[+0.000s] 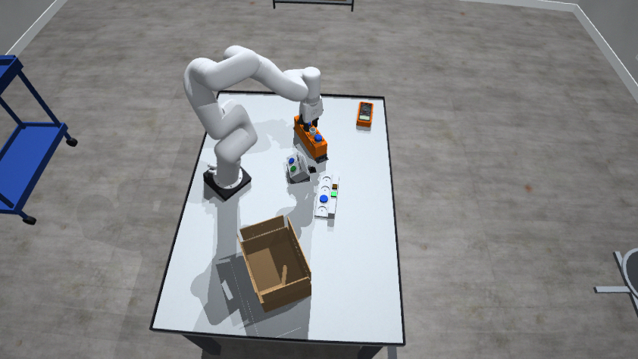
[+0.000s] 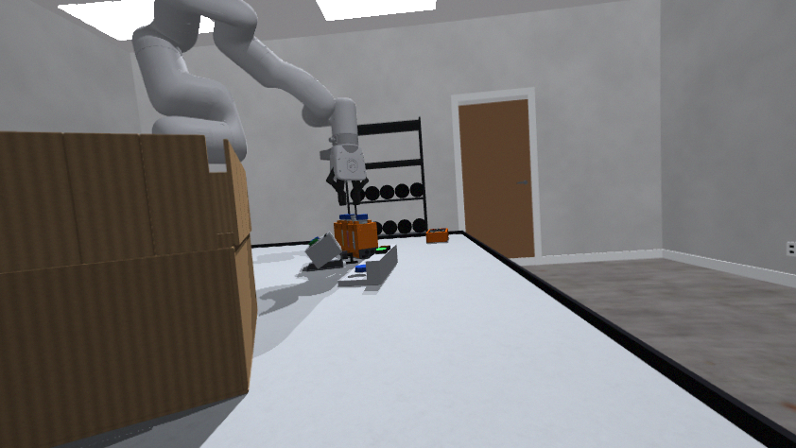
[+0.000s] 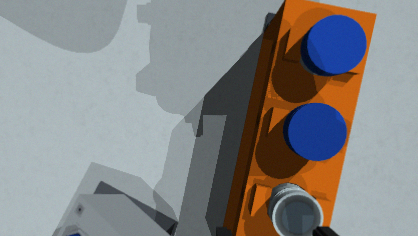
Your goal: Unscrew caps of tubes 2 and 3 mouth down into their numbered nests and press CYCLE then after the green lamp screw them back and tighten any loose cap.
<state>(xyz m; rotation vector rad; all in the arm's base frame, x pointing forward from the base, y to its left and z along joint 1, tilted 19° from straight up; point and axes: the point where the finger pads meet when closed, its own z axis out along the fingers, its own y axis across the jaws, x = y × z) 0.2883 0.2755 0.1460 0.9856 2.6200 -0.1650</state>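
Note:
The orange decapping station stands at the far middle of the table. In the wrist view two tubes carry blue caps, and the tube after them is open with no cap. The fourth tube is out of that view. My gripper hangs just above the station's far end; it also shows in the exterior view. Its fingers are apart and hold nothing. One blue cap lies in a nest of the white cap tray, third from the far end. The tray's green lamp is lit.
The grey key housing with the blue key and the green key stands between the station and the tray. An orange multimeter lies at the far right. An open cardboard box stands near the front.

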